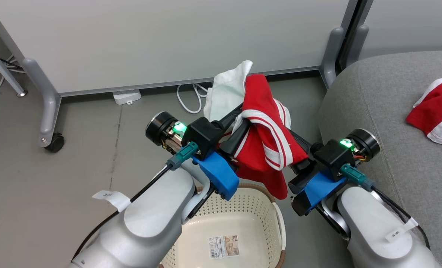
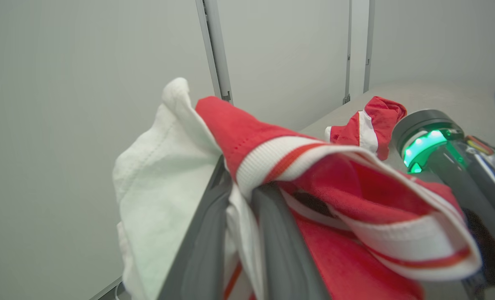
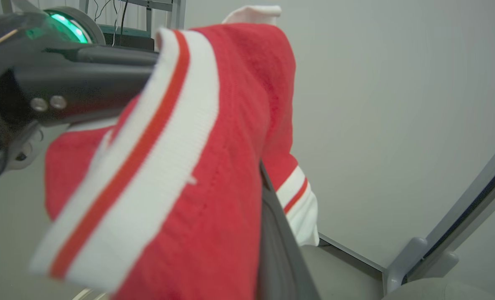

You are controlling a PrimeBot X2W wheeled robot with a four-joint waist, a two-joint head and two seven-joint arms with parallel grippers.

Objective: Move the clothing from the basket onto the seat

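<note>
The red-and-white garment (image 1: 262, 137) hangs in the air above the basket's (image 1: 243, 204) far rim, bunched between the two arms. The left claw (image 1: 236, 115) is clamped on a white fold of it. The right claw (image 1: 297, 139) is closed on its red, striped side, as far as the draped cloth lets one tell. The basket's floor shows bare, with only its label.

The step in hand looks like the handover from the left claw to the right, before the carry to the seat (image 1: 373, 111), which stands just right of the basket. To do it well:

- Hold both arms still while the left claw lets go, then carry with the right arm alone.
- Lift the lowest red flap, which dangles close to the basket's rim, clear of the rim before swinging right.
- Let go with the right claw only once the garment is well over the cushion, past its rounded edge.
- Aim short of the second garment (image 1: 435, 111), which lies on the seat further right of the basket.
</note>
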